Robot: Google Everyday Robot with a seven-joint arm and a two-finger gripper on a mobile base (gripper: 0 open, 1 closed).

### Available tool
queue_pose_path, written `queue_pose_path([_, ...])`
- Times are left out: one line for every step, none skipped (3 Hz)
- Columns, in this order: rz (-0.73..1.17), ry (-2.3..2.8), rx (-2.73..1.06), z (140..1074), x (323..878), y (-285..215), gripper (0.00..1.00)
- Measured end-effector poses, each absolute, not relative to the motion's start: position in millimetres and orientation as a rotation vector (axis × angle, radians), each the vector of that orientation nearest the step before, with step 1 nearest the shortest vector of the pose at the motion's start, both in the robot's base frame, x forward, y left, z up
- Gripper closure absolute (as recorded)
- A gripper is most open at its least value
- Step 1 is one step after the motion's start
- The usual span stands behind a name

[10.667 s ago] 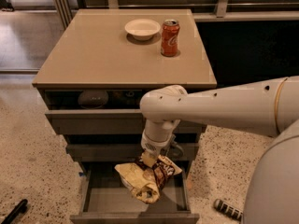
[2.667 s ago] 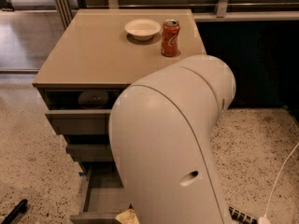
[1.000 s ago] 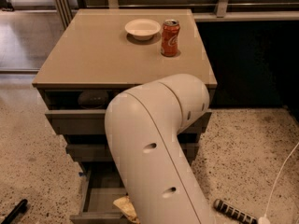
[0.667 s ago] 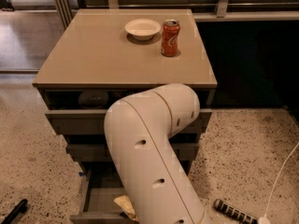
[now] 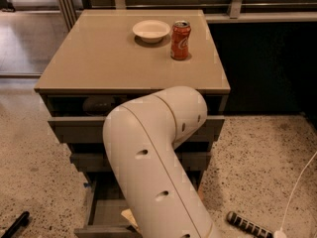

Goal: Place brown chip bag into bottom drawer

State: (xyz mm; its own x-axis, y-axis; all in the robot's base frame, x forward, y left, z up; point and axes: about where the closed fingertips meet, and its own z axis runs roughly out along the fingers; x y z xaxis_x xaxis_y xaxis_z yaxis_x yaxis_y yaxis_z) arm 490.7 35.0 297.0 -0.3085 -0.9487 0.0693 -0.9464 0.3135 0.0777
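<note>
My arm (image 5: 158,172) has reached down and hides the hand, so I cannot tell its state. A pale corner of the chip bag (image 5: 128,215) shows in the open bottom drawer (image 5: 104,211). The script on the can (image 5: 180,39) is unreadable.

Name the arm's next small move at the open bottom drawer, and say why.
Probably open the cream robot arm's gripper in the open grey-brown bottom drawer. A pale corner of the crumpled brown chip bag lies inside it, apparently still held, while the gripper is out of view behind the arm, which hangs over the drawer.
</note>
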Motion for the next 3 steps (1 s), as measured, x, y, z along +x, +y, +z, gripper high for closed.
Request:
queue_pose_path([-0.042,-2.455,1.774,294.3,490.1,34.0,1.00])
queue_pose_path([0.012,-2.460,1.827,298.4,492.1,33.0,1.00])
queue_pose_path([0.098,-2.464,1.923,309.7,498.5,29.1,1.00])
